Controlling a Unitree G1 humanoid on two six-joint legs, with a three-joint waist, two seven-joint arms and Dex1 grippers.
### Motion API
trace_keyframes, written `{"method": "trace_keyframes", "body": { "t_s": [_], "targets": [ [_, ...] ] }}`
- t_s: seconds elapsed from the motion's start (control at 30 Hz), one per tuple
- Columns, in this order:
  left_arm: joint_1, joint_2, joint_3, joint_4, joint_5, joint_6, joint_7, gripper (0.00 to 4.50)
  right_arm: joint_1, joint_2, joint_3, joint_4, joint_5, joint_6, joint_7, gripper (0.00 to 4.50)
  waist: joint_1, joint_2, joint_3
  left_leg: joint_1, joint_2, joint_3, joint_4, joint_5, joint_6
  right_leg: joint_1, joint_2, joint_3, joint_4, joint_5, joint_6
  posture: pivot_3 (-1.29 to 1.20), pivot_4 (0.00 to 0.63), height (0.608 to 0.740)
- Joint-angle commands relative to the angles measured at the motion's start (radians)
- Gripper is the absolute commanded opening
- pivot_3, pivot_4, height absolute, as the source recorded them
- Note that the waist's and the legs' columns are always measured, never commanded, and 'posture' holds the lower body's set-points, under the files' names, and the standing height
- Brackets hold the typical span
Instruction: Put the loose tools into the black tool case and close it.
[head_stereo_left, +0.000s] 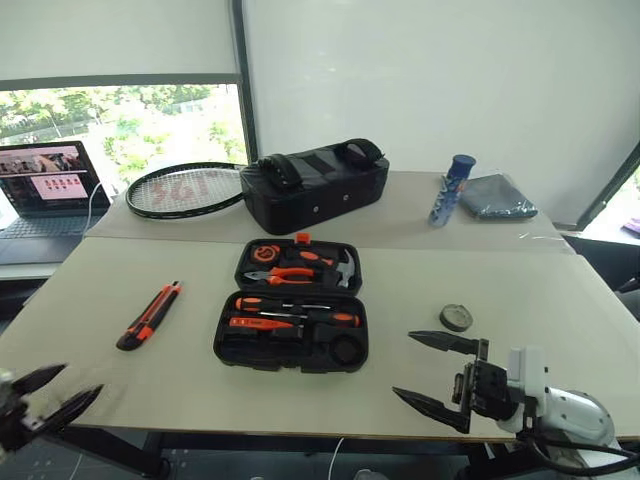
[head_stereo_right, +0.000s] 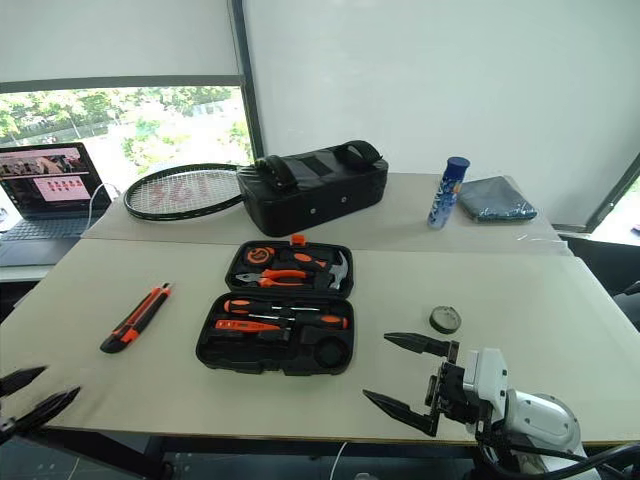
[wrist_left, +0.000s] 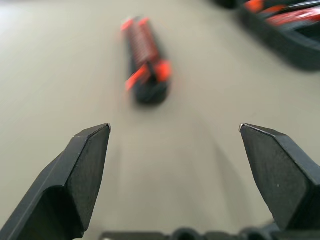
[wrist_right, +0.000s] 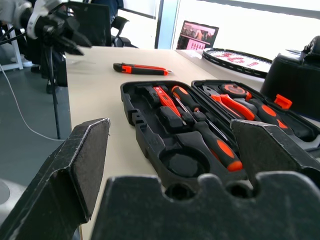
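The black tool case (head_stereo_left: 226, 345) lies open in the middle of the table, with black-and-orange screwdrivers (head_stereo_left: 296, 319) in its near half and pliers and a hammer in its far half. An orange-black utility knife (head_stereo_left: 150, 314) lies loose on the table to the case's left. A small dark tape roll (head_stereo_left: 456, 317) lies to its right. My left gripper (head_stereo_left: 80, 380) hangs open and empty over the table's near left corner, pointing at the knife (wrist_left: 146, 65) from a short way off. My right gripper (head_stereo_left: 402, 364) is open and empty near the front edge, right of the case and just short of the tape roll.
Behind the case stand a black fabric bag (head_stereo_left: 315, 185), a racket (head_stereo_left: 185, 190), a blue can (head_stereo_left: 452, 190) and a grey cloth (head_stereo_left: 497, 197). A laptop (head_stereo_left: 45, 185) sits at the far left. The table (head_stereo_left: 550, 290) has bare room on both sides of the case.
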Motion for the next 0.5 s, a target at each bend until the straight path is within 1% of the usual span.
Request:
{"method": "trace_keyframes", "body": {
  "t_s": [0.03, 0.07, 0.2, 0.27, 0.37, 0.43, 0.5],
  "targets": [
    [0.005, -0.006, 0.026, -0.038, -0.047, 0.049, 0.057, 4.47, -0.03, 0.01, 0.004, -0.014, 0.001, -0.032, -0.004, 4.5, 0.007, -0.001, 0.0, 0.0, 0.0, 0.0, 0.0, 0.0, 0.0, 0.0, 0.0, 0.0, 0.0, 0.0, 0.0, 0.0, 0.15, 0.74],
    [-0.011, -0.001, 0.018, -0.045, -0.061, 0.065, 0.064, 4.47, -0.038, 0.013, 0.006, -0.016, 0.003, -0.033, -0.006, 4.5, 0.011, -0.002, -0.001, 0.0, 0.0, 0.0, 0.0, 0.0, 0.0, 0.0, -0.001, 0.0, 0.0, 0.0, 0.0, 0.0, 0.15, 0.74],
    [-0.138, 0.077, -0.055, -0.048, -0.106, 0.22, 0.082, 4.47, -0.088, 0.024, 0.013, -0.038, 0.033, 0.003, -0.035, 4.5, 0.025, -0.003, -0.001, 0.001, 0.0, 0.0, 0.001, 0.0, 0.0, 0.001, 0.0, -0.001, 0.0, 0.0, 0.0, 0.0, 0.15, 0.74],
    [-0.228, 0.133, -0.127, -0.008, -0.042, 0.257, 0.135, 4.47, -0.108, 0.03, 0.02, -0.054, 0.056, 0.047, -0.071, 4.5, 0.025, -0.004, -0.002, 0.002, 0.0, 0.0, 0.001, 0.0, 0.0, 0.001, 0.0, -0.001, 0.0, 0.0, 0.0, 0.0, 0.15, 0.74],
    [-0.4, 0.184, -0.254, 0.03, -0.023, 0.362, 0.166, 4.47, -0.134, 0.053, 0.042, -0.079, 0.056, 0.063, -0.111, 4.5, 0.024, -0.004, -0.002, 0.001, 0.0, 0.0, 0.0, 0.0, 0.0, 0.001, 0.0, 0.0, 0.0, 0.0, -0.001, 0.0, 0.15, 0.74],
    [-0.524, 0.201, -0.366, 0.082, 0.021, 0.401, 0.165, 4.47, -0.139, 0.069, 0.06, -0.087, 0.04, 0.06, -0.124, 4.5, 0.024, -0.004, -0.002, 0.001, -0.001, 0.0, -0.001, 0.0, 0.0, 0.0, 0.001, 0.0, 0.0, 0.001, -0.002, 0.0, 0.15, 0.74],
    [-0.604, 0.208, -0.432, 0.13, 0.054, 0.42, 0.171, 4.47, -0.14, 0.075, 0.069, -0.086, 0.031, 0.057, -0.13, 4.5, 0.021, -0.004, -0.002, 0.0, -0.001, 0.0, -0.001, 0.0, 0.0, -0.001, 0.001, 0.0, 0.0, 0.004, -0.006, 0.0, 0.15, 0.74]
  ]
}}
